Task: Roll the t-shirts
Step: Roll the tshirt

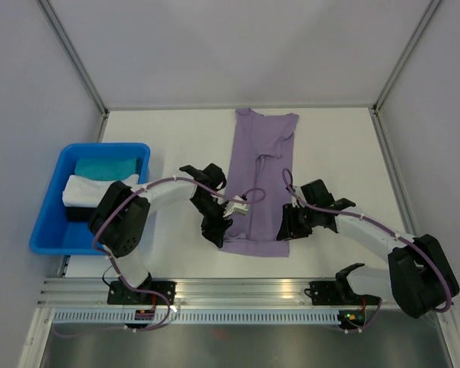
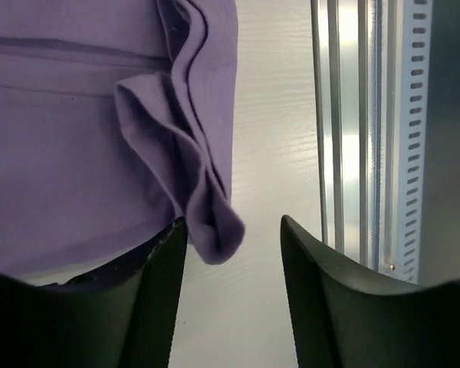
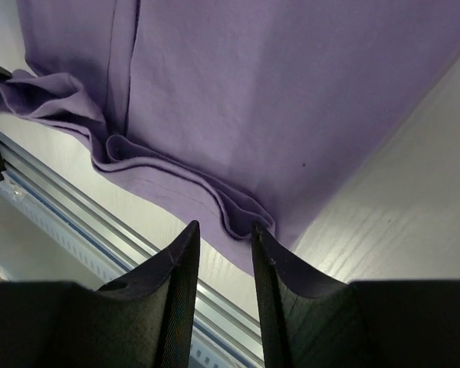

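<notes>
Lying flat on the white table (image 1: 161,138), 1 lavender t-shirt (image 1: 259,172) is folded lengthwise into a narrow strip, collar far, hem nearest the arms.
Hem is rumpled into soft folds at both near corners. 2 grippers attend it: left gripper (image 2: 234,226) spread wide around the loose left corner, not pinching; right gripper (image 3: 224,226) narrowly apart at the hem fold, lavender cloth seen between its fingers. 1 blue bin (image 1: 46,222) holds 1 teal bundle (image 1: 107,166) and 1 white bundle (image 1: 88,188).
</notes>
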Robot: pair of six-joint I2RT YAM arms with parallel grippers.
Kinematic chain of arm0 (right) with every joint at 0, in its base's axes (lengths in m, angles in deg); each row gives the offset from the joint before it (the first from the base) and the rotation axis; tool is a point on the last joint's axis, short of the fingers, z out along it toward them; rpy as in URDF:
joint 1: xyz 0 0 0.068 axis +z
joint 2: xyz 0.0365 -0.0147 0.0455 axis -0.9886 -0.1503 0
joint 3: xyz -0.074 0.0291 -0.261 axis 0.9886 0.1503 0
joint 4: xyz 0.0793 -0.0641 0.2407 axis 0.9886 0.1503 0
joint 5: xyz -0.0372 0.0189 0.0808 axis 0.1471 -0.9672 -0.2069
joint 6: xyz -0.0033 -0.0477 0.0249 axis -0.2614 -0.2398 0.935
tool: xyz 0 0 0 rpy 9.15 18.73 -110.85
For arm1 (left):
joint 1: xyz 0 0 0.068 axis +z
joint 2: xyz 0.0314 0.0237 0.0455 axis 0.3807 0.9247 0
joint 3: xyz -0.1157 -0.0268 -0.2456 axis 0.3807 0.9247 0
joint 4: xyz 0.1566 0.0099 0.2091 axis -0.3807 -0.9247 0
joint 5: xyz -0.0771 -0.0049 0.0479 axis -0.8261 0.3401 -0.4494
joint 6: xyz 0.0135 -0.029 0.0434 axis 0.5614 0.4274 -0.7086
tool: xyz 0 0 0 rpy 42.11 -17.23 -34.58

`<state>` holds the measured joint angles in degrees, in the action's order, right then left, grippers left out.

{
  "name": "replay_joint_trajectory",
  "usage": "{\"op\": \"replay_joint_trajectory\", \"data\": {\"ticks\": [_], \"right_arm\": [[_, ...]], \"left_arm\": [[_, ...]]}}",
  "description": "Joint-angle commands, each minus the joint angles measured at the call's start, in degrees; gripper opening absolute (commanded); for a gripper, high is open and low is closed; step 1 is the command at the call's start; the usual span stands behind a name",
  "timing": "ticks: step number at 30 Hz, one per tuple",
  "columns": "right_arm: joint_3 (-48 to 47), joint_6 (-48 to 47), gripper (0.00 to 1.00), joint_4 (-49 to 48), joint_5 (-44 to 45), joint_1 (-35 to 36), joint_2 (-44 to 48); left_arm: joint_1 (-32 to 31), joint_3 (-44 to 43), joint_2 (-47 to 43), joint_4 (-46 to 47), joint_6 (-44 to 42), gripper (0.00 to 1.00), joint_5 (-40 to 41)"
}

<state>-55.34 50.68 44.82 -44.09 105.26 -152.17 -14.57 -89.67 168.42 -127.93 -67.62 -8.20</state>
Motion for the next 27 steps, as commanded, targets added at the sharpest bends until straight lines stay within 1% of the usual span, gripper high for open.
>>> {"op": "replay_joint_trajectory", "data": {"ticks": [1,2,5,8,10,11,12,13,14,15,16,17,18,19,20,21,24,27], "right_arm": [[1.3,4.4,0.39,-1.1,0.8,1.5,0.8],[1.7,4.5,0.40,-0.8,2.0,1.6,0.4],[2.0,4.9,0.43,1.4,6.3,1.6,-0.1],[1.8,5.6,0.46,1.5,8.0,1.6,0.0],[2.0,5.6,0.47,1.3,7.8,1.6,0.4],[2.2,5.6,0.45,0.9,7.5,1.6,0.6],[2.7,5.8,0.43,0.5,6.8,1.6,0.8],[2.9,5.7,0.41,-0.4,6.7,1.6,1.2],[3.0,5.8,0.35,-0.7,6.7,1.6,1.2],[3.2,5.9,0.30,-0.8,6.8,1.6,1.1],[3.3,6.0,0.27,-1.0,6.7,1.6,0.7],[3.4,6.1,0.21,-1.1,6.4,1.6,0.5],[3.6,6.2,0.19,-1.1,6.2,1.6,0.1],[3.5,6.3,0.17,-0.4,6.7,1.6,-0.8],[3.2,6.4,0.09,0.5,7.7,1.6,-1.3],[2.4,6.5,0.06,1.3,8.4,1.6,-1.7],[2.0,7.5,0.01,1.8,9.9,1.6,-2.5],[2.3,8.1,0.00,0.7,10.4,1.6,-2.3]], "left_arm": [[0.3,0.0,-0.1,3.2,4.7,0.55,1.8],[0.4,-0.3,0.9,3.1,4.9,0.47,1.9],[0.4,-0.9,1.6,3.2,3.9,0.36,1.2],[0.4,-1.9,2.1,3.2,3.3,0.32,0.5],[0.4,-2.9,2.9,2.9,3.7,0.32,-0.2],[0.3,-3.2,3.2,2.8,3.8,0.31,-0.3],[0.2,-3.4,3.9,2.7,4.2,0.31,-0.5],[0.2,-3.7,4.4,2.8,4.4,0.28,-0.3],[0.0,-4.1,4.9,2.8,4.3,0.27,0.0],[-0.1,-5.1,5.5,2.7,4.5,0.25,0.3],[-0.1,-5.7,6.7,2.8,4.5,0.22,1.0],[-0.1,-6.3,7.4,2.7,4.5,0.19,1.4],[-0.1,-7.2,7.8,2.8,4.3,0.16,1.9],[-0.1,-7.5,8.9,2.7,4.2,0.10,3.2],[-0.1,-7.7,9.2,2.8,4.0,0.10,3.9],[-0.1,-7.8,9.6,2.7,3.8,0.09,4.3],[-0.1,-7.3,9.7,2.3,2.5,0.09,5.0],[-0.4,-7.1,9.7,2.4,2.0,0.12,5.3]]}}
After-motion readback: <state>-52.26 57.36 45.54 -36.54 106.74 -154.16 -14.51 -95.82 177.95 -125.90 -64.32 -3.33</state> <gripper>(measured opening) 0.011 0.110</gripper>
